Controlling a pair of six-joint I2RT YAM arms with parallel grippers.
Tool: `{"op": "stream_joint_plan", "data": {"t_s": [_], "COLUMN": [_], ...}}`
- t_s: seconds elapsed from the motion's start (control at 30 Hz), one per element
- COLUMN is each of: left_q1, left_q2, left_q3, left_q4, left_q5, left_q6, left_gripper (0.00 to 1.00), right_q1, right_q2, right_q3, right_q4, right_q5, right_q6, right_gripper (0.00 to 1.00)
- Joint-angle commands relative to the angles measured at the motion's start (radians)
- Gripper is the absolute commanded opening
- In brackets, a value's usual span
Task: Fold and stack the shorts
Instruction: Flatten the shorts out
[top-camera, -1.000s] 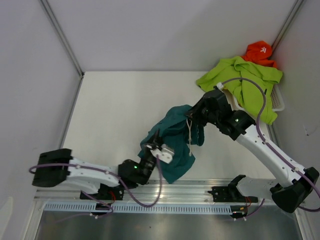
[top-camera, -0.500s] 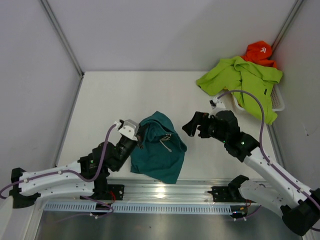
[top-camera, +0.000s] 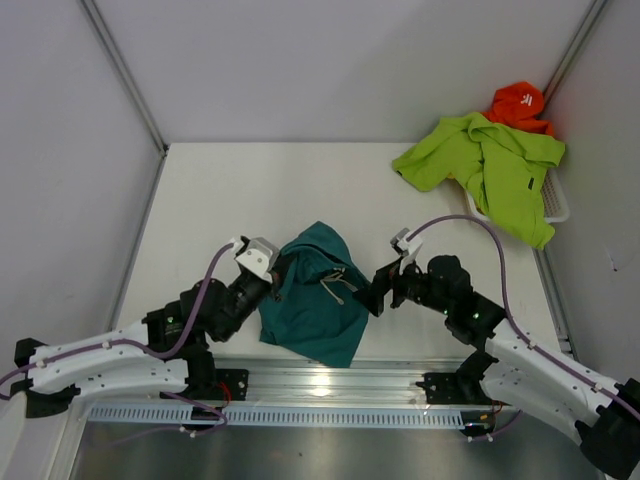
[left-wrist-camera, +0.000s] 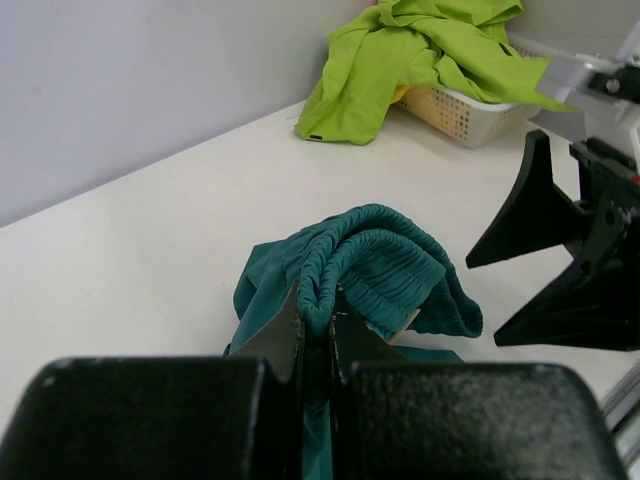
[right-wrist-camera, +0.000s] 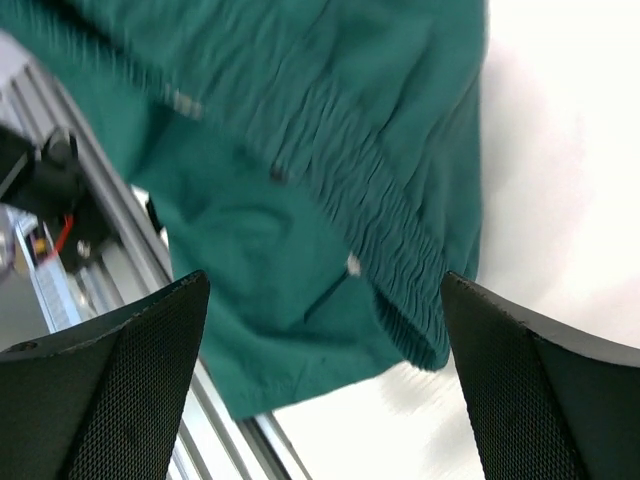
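Observation:
The teal shorts (top-camera: 318, 295) hang from my left gripper above the white table near its front edge, white drawstring (top-camera: 335, 290) on top. My left gripper (top-camera: 284, 270) is at their left side, shut on a fold of the ribbed waistband (left-wrist-camera: 330, 260); the left wrist view shows the jaws (left-wrist-camera: 318, 318) pinching it. Just to the right of the shorts, my right gripper (top-camera: 378, 292) stands open, pointing at them without touching. In the right wrist view the shorts (right-wrist-camera: 300, 150) fill the space beyond the spread right gripper (right-wrist-camera: 320, 285). The lime green shorts (top-camera: 490, 165) drape over the basket at the back right.
A white plastic basket (top-camera: 556, 205) sits in the back right corner with an orange garment (top-camera: 518, 102) behind it. A metal rail (top-camera: 330, 385) runs along the table's front edge, just below the teal shorts. Grey walls close in the table on three sides.
My right gripper let go of the teal shorts, opened wide and dropped back to their right side. The left gripper carried the shorts leftward and slightly up.

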Motion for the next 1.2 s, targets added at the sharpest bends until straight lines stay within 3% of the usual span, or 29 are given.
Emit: {"op": "stream_joint_plan", "data": {"t_s": [0.0,0.37,0.8,0.9,0.93,1.0,1.03,1.1,1.17], "left_q1": [0.005,0.005,0.005,0.005,0.005,0.005,0.005,0.005,0.007], "left_q2": [-0.022,-0.032,-0.029,-0.03,-0.032,-0.035,-0.036,-0.039,-0.032], "left_q3": [0.077,0.128,0.145,0.162,0.17,0.182,0.19,0.209,0.271], "left_q4": [-0.013,-0.062,-0.087,-0.093,-0.099,-0.11,-0.113,-0.125,-0.139], "left_q5": [0.002,-0.014,-0.08,-0.093,-0.1,-0.108,-0.117,-0.14,-0.189], "left_q6": [-0.019,-0.01,-0.016,-0.014,-0.016,-0.022,-0.025,-0.028,-0.019], "left_gripper": [0.0,0.0,0.0,0.0,0.0,0.0,0.0,0.0,0.0], "right_q1": [0.027,0.102,0.34,0.351,0.351,0.352,0.352,0.352,0.352], "right_q2": [-0.025,0.132,0.17,0.237,0.253,0.284,0.29,0.284,0.249], "right_q3": [-0.036,-0.036,-0.05,-0.021,-0.012,0.025,0.04,0.103,0.18], "right_q4": [0.093,0.123,0.119,0.104,0.092,0.075,0.055,0.009,-0.078], "right_q5": [0.027,0.188,0.53,0.604,0.616,0.636,0.638,0.664,0.69], "right_q6": [-0.088,-0.167,-0.197,-0.188,-0.187,-0.184,-0.182,-0.177,-0.164], "right_gripper": [0.99,0.98,0.82,0.67,0.55,0.4,0.23,0.0,0.0]}}
